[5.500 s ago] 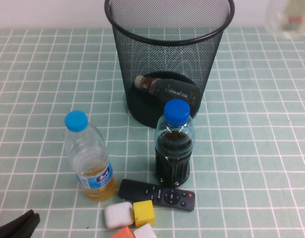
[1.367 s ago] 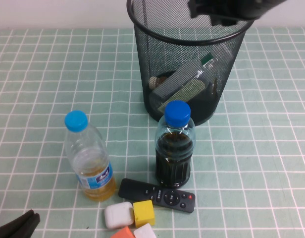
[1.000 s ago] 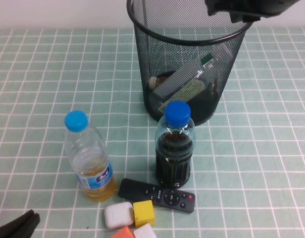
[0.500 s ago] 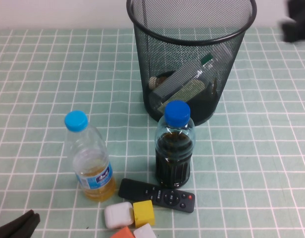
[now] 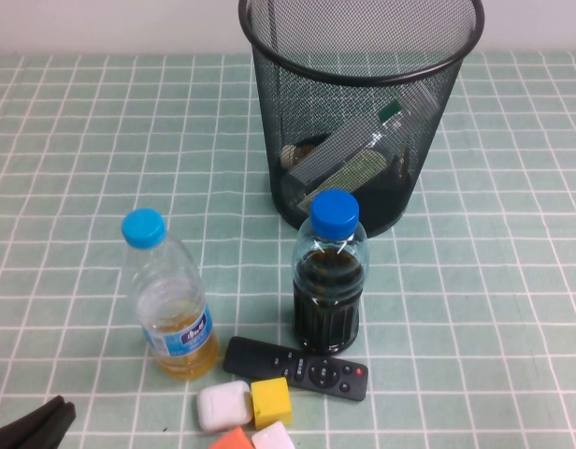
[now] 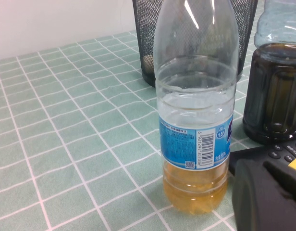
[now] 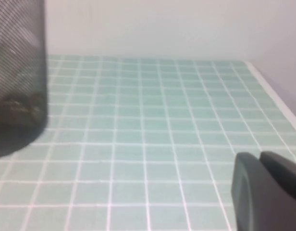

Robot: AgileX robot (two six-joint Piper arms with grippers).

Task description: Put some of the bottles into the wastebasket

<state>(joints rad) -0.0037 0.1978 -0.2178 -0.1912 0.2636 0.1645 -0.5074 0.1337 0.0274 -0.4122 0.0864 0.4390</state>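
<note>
Inside wastebasket (image 5: 363,140): both bottles (image 5: 349,154); left gripper (image 5: 31,426), right gripper (image 7: 265,192) far off.

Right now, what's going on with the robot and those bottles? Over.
Left gripper parked at the near-left table edge; right gripper off beside the wastebasket, holding nothing. Clear bottle and amber bottle lie inside. Dark-liquid bottle stands close before the wastebasket.

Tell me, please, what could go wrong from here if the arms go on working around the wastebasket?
The clear bottle leans high inside the wastebasket over the amber bottle; another drop might jam. The dark-liquid bottle stands close before the basket, beside the blue-label bottle; a low sweep could topple either. The left gripper sits at the near-left corner; the right gripper is visible only to its own wrist camera, so its clearance is unknown.
</note>
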